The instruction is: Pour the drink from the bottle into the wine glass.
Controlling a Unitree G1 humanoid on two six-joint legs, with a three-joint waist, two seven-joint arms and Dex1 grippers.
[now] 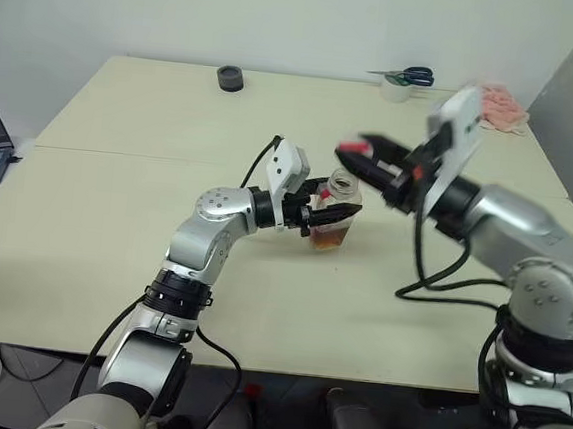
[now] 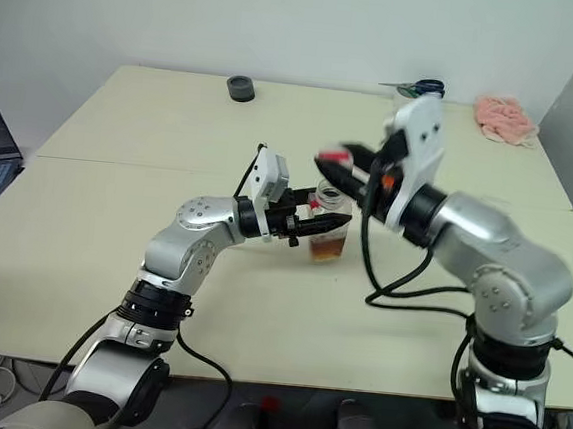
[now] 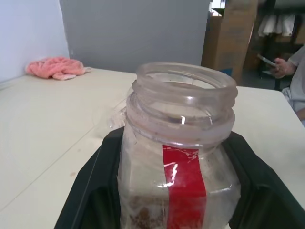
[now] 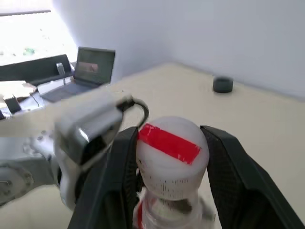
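The bottle [image 1: 335, 214] stands upright near the middle of the surface [image 1: 115, 220], its mouth uncapped, with a little drink [image 1: 328, 239] at its bottom. The left gripper [image 1: 334, 217] reaches in level from its left, jaws clamped on its sides. Just above and right of the bottle, the right gripper [image 4: 167, 157] has its jaws closed on the white cap [image 4: 170, 155] with a red strip. Beyond the bottle, a pink cloth [image 1: 502, 106] lies at the far right corner.

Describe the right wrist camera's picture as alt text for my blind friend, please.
The right gripper holds a white cap with a red stripe between its two black fingers, just above the bottle. Behind lie a pale table, a small dark ring and a laptop.
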